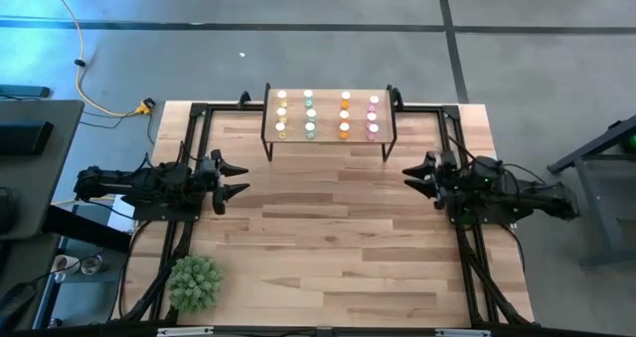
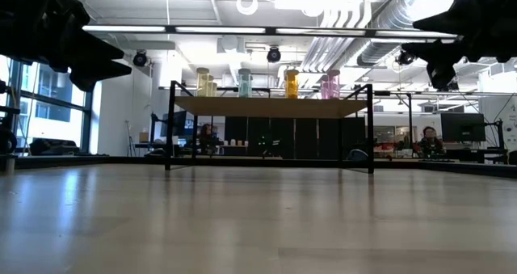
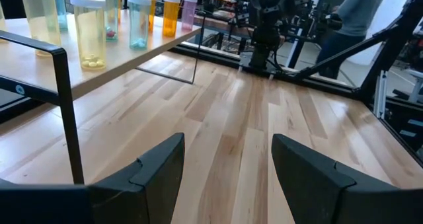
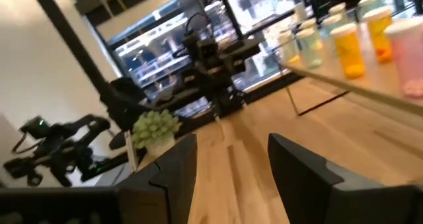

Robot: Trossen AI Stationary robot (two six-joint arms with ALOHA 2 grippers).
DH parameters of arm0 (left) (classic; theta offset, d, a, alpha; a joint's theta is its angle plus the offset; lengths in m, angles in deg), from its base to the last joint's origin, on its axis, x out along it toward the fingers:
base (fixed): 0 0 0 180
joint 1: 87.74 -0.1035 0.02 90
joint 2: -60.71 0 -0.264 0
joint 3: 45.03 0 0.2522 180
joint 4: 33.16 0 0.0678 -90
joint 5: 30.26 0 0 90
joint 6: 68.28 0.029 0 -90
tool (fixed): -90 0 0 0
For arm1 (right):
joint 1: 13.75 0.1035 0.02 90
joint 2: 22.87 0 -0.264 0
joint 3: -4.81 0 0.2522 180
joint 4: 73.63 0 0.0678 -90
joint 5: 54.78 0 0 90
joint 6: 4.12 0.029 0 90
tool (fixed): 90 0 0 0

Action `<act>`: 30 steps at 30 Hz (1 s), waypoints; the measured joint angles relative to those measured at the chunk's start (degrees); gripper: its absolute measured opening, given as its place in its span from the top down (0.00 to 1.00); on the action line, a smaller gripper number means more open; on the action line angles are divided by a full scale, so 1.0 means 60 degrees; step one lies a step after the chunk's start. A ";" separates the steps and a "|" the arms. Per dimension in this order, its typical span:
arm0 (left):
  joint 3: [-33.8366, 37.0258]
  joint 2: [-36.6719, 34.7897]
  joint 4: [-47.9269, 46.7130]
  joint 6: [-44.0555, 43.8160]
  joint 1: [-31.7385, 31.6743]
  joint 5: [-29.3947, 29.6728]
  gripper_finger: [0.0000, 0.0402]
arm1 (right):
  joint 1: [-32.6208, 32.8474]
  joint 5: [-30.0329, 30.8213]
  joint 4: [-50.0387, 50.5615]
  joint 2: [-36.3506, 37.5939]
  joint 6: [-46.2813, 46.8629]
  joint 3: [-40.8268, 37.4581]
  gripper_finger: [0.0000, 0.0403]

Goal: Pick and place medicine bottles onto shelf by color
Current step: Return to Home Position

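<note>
Facing inward: left pincer (image 1: 243,178), right pincer (image 1: 409,178)

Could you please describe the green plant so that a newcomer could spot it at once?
On the wooden table, go to the corner on the left arm's side, farthest from the shelf. The plant is a round, spiky green tuft, the only leafy thing there.

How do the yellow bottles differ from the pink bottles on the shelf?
Colour: the yellow bottles are tinted yellow, the pink bottles pink.
Place: in the high view the yellow bottles line the left end of the shelf, the pink bottles its right end.
Side: the yellow bottles stand nearer the left gripper, the pink bottles nearer the right gripper.
Both stand upright in a column, with white caps.
</note>
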 joint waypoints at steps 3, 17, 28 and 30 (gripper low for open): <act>0.0000 0.0000 0.0000 0.0000 0.0000 0.0000 0.46 | 0.0000 -0.0299 0.0075 -0.0003 -0.0013 -0.0142 0.56; -0.0004 0.0000 0.0000 0.0000 0.0000 0.0000 0.46 | 0.0000 -0.0088 0.1029 -0.0003 0.0928 -0.0264 0.56; -0.0004 0.0000 0.0002 0.0000 0.0000 0.0000 0.46 | -0.0004 -0.0032 0.1064 -0.0079 0.0969 -0.0253 0.56; -0.0004 0.0000 0.0000 0.0000 0.0000 0.0000 0.46 | -0.0004 -0.0032 0.1065 -0.0079 0.0969 -0.0253 0.56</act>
